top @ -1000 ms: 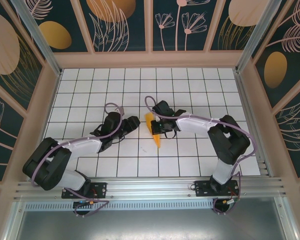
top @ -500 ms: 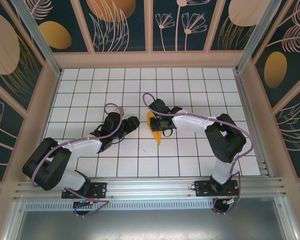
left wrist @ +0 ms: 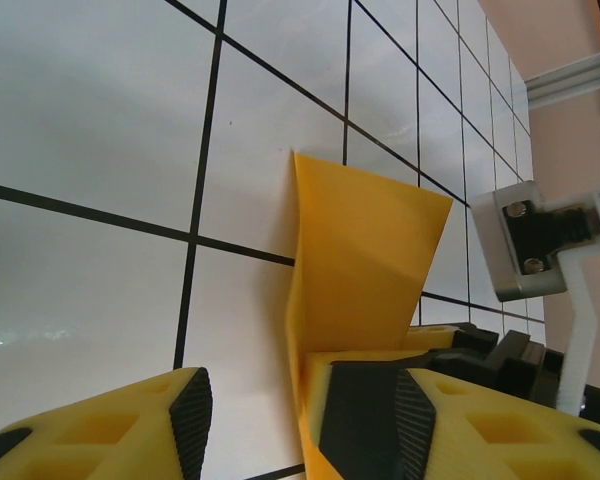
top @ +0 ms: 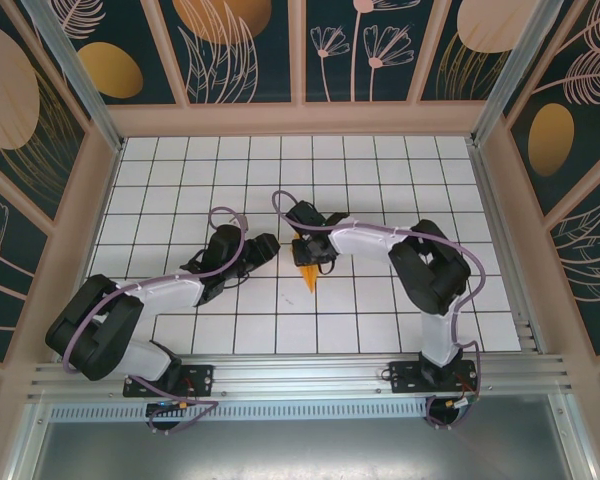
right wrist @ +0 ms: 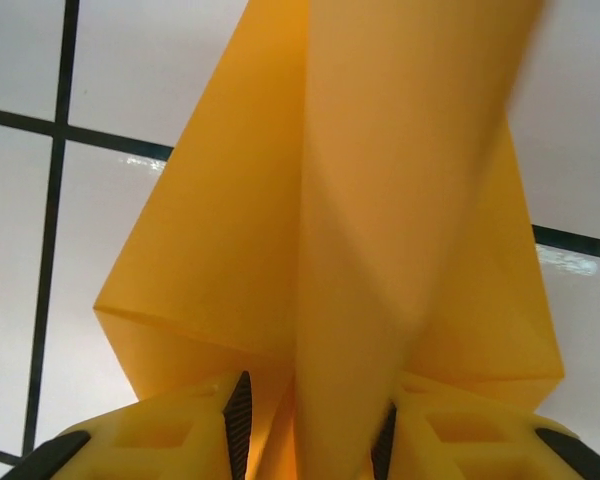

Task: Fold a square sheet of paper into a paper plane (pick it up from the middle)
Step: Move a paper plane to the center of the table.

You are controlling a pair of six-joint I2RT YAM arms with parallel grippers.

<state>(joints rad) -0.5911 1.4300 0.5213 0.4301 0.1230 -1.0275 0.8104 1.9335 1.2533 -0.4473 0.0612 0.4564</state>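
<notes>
The square sheet of paper is folded into the paper plane (top: 307,268), a narrow orange-yellow dart on the white tiles with its tip pointing toward the near edge. In the right wrist view its raised centre fold (right wrist: 360,250) stands between the jaws of my right gripper (right wrist: 312,425). Those jaws are open, with the left pad off the fold. My left gripper (top: 268,244) sits just left of the plane, open. In the left wrist view the plane's upright edge (left wrist: 365,260) runs beside the right finger (left wrist: 365,420) of my left gripper (left wrist: 280,410).
The floor is a white tile grid (top: 180,180) with black lines, ringed by wooden walls (top: 300,118). An aluminium rail (top: 300,375) runs along the near edge. Both arms reach in to the middle of the floor.
My right gripper has slid left over the plane and its jaws have parted from shut. The plane has shifted slightly left. The left arm has stayed still.
</notes>
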